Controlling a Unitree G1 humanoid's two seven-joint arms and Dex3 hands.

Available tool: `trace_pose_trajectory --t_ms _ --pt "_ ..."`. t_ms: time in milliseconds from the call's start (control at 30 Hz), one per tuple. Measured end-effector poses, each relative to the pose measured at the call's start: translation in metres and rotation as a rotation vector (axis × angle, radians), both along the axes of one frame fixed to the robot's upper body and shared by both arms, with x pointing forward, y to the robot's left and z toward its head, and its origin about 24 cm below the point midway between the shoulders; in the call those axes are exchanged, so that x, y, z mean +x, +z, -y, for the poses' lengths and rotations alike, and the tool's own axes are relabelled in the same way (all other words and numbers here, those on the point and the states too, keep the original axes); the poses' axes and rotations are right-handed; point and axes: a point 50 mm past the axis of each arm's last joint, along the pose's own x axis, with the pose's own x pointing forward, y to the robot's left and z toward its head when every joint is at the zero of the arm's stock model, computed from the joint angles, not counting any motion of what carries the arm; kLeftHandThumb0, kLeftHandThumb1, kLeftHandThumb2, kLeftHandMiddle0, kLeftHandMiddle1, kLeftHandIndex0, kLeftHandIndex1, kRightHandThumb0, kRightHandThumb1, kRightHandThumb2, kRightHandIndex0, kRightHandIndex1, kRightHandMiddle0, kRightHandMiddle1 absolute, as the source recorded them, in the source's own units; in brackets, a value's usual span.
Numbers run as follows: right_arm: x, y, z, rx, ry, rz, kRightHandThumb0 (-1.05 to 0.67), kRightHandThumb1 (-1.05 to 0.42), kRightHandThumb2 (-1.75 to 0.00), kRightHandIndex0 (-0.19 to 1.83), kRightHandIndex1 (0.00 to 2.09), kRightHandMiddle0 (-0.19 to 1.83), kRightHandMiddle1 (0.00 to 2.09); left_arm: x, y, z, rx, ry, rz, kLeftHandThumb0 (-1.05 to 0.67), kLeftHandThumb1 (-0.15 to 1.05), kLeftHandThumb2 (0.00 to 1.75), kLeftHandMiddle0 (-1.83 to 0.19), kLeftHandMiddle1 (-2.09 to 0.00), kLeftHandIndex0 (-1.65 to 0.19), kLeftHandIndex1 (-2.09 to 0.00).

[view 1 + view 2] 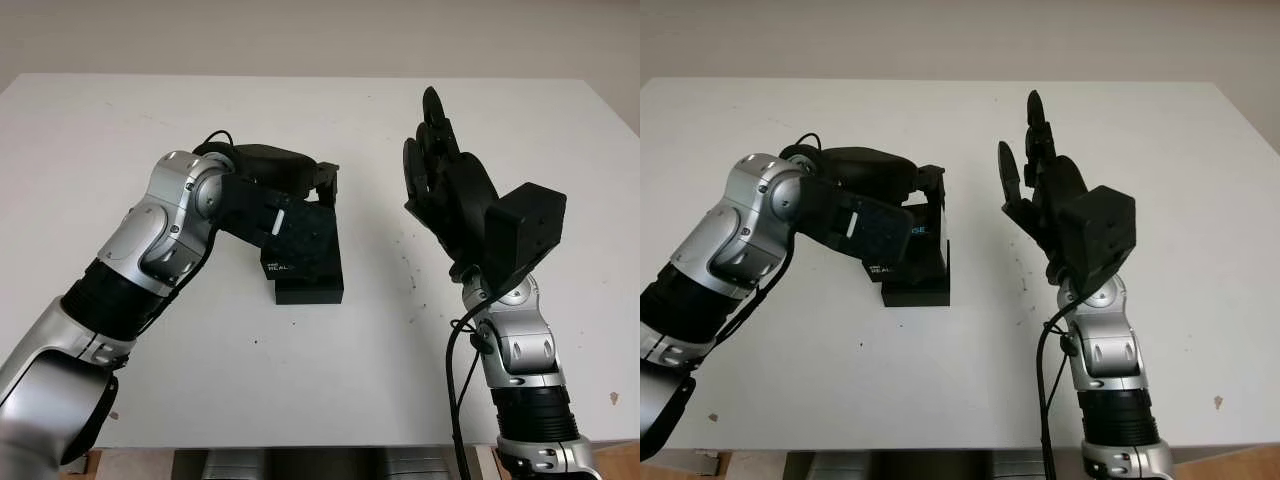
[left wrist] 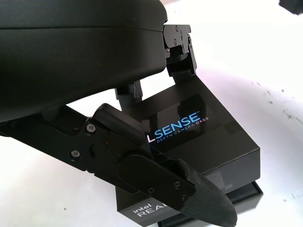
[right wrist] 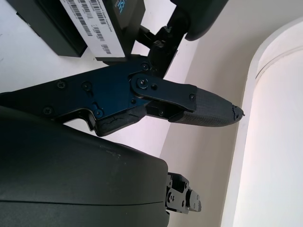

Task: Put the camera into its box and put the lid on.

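Note:
My left hand (image 1: 305, 212) is shut on the black box lid (image 1: 300, 245), with its thumb (image 2: 189, 189) on the near side and its fingers (image 2: 179, 42) on the far side. The lid (image 2: 199, 137) carries blue RealSense lettering and sits tilted on top of the black box base (image 1: 312, 292), whose front edge sticks out beneath it. What lies inside the base is hidden by the lid. My right hand (image 1: 440, 160) is open and raised upright to the right of the box, apart from it. A white barcode label (image 3: 92, 26) shows on the lid's side.
The white table (image 1: 200, 380) spreads all around the box, with a few small dark specks (image 1: 410, 260) between the box and my right arm. The table's front edge (image 1: 300, 445) runs close below.

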Motion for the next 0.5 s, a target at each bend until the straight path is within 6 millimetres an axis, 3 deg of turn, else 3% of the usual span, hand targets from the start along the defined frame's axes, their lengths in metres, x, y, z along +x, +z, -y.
trace_pose_trajectory --t_ms 133,267,500 --pt "0.000 0.000 -0.001 0.009 -0.005 0.001 -0.78 -1.05 -0.64 -0.19 0.01 -0.19 0.03 0.000 -0.002 0.001 0.010 -0.011 0.001 -0.23 0.97 0.05 -0.76 -2.09 -0.15 -2.01" --pt "0.000 0.000 -0.001 0.018 0.001 0.001 -0.78 -1.05 -0.64 -0.19 0.00 -0.19 0.02 0.000 -0.008 0.000 0.010 -0.020 -0.016 -0.21 0.98 0.06 -0.81 -2.09 -0.01 -1.98" --pt "-0.001 -0.001 -0.002 0.022 0.000 -0.004 -0.79 -1.05 -0.63 -0.19 0.01 -0.19 0.03 0.001 -0.012 -0.001 0.030 -0.006 -0.021 -0.26 0.97 0.05 -0.70 -2.09 -0.09 -1.96"
